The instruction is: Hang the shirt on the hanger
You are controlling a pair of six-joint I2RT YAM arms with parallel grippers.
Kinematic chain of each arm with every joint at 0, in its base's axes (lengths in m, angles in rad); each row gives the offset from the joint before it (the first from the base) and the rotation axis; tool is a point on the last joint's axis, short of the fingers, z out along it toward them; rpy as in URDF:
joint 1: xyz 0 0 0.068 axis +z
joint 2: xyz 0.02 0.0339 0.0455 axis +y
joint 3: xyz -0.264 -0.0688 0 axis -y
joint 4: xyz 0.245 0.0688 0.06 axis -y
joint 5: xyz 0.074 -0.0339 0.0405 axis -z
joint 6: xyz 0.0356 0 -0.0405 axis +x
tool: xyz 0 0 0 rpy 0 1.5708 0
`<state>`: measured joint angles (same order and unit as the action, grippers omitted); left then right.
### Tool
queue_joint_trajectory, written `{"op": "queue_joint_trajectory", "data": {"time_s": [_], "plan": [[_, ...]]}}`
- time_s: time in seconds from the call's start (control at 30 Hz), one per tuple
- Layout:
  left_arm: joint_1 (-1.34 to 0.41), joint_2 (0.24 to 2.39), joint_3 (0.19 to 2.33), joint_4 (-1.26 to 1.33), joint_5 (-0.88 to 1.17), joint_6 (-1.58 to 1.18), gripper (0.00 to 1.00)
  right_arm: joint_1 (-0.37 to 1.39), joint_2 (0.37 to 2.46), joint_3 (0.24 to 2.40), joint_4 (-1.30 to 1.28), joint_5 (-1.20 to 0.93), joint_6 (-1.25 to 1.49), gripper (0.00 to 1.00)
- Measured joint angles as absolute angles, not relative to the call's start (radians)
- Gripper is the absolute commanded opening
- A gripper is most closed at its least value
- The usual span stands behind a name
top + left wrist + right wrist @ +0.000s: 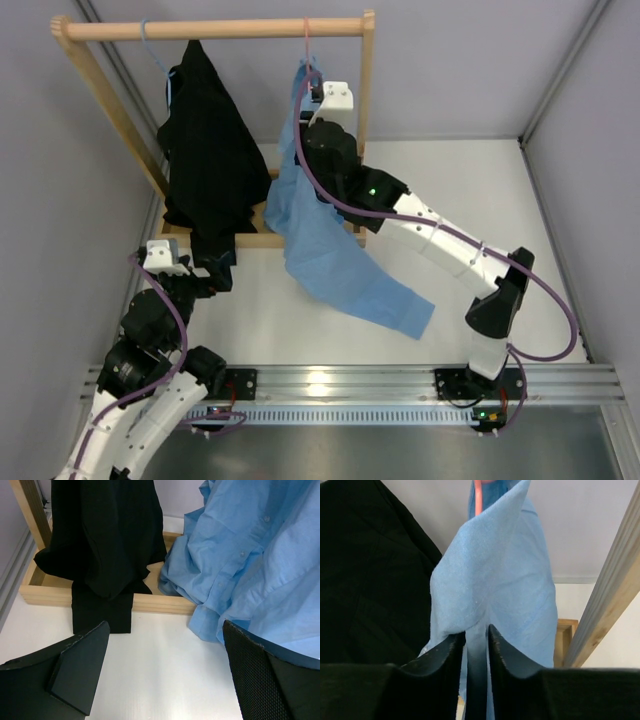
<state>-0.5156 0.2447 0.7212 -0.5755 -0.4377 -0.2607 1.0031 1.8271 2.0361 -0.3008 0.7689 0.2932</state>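
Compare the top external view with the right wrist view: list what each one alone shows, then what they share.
Only top external: both arms, the left hand by the black garment, the blue hanger on the wooden rack, and the shirt trailing down onto the table.
Only right wrist: the right hand close up, with a fold of the shirt between its fingers.
Both: the shirt up at the pink hanger, the black garment beside it, and part of the rack.
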Motion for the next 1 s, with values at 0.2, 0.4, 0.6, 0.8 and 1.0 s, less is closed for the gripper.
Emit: {"op": "queue_joint_trajectory", "data": {"time_s": [0.2,0.4,0.6,0.8,1.0], "plan": [[-0.512,0.245,0.721,-0.575,-0.444,-0.261,0.98,1.003,1.795,1.959,-0.277,0.755,0.305,0.56],[-0.492,0.245,0.721,-0.575,-0.447,-0.263,0.98,1.003,1.730,1.881,-0.277,0.746,0.307,0.83],[-0.444,0.245,0.721,-0.575,-0.466,-0.266,0.98,1.002,1.567,1.753,-0.276,0.728,0.276,0.99],[-0.418,0.245,0.721,-0.575,-0.484,-0.271,0.98,0.987,1.325,1.602,-0.291,0.672,0.228,1.00],[-0.418,0.247,0.721,-0.575,-0.503,-0.268,0.98,0.965,1.073,1.411,-0.352,0.644,0.171,0.99]]}}
